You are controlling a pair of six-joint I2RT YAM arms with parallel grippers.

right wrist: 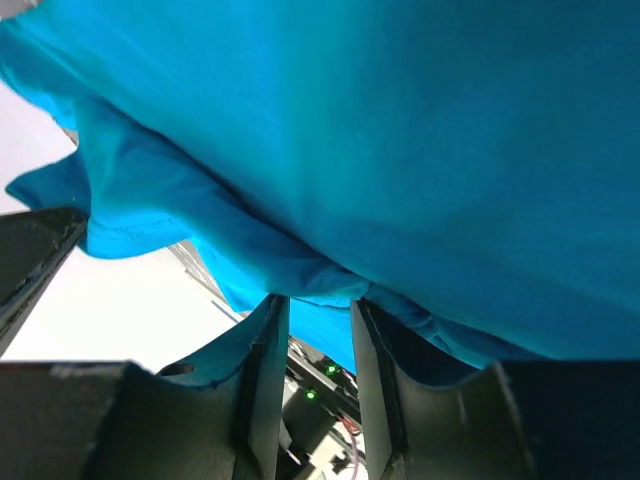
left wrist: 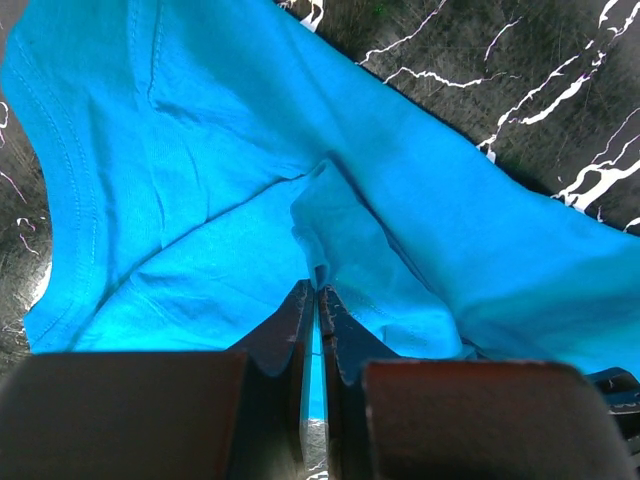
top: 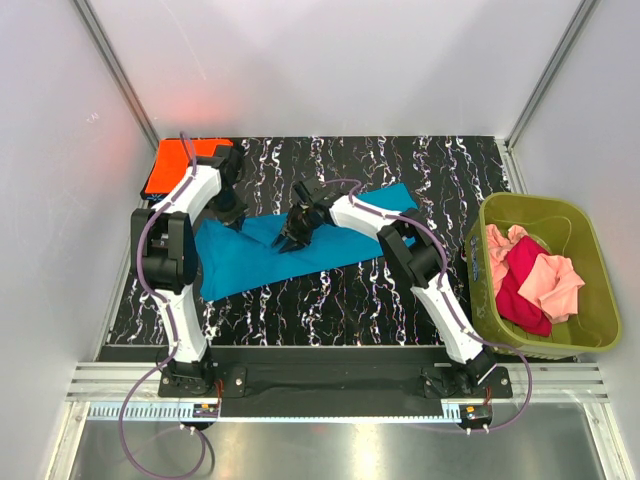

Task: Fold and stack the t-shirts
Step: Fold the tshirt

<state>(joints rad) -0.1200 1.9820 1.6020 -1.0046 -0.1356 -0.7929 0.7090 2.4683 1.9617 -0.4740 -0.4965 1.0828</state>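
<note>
The teal shirt (top: 260,262) lies spread on the counter (top: 400,290), left of centre. The left pincer (left wrist: 318,290) is closed on a small fold of it near the back-left edge. The right pincer (right wrist: 320,300) is at a thicker bunched fold nearer the middle, its fingers partly apart. Cloth fills much of both wrist views, with parts of the shirt's outline showing. An orange shirt (top: 175,170) at the back-left corner is partly covered by the left arm. Pink (top: 555,285) and magenta (top: 520,290) shirts sit crumpled in the green bin (top: 480,250).
</note>
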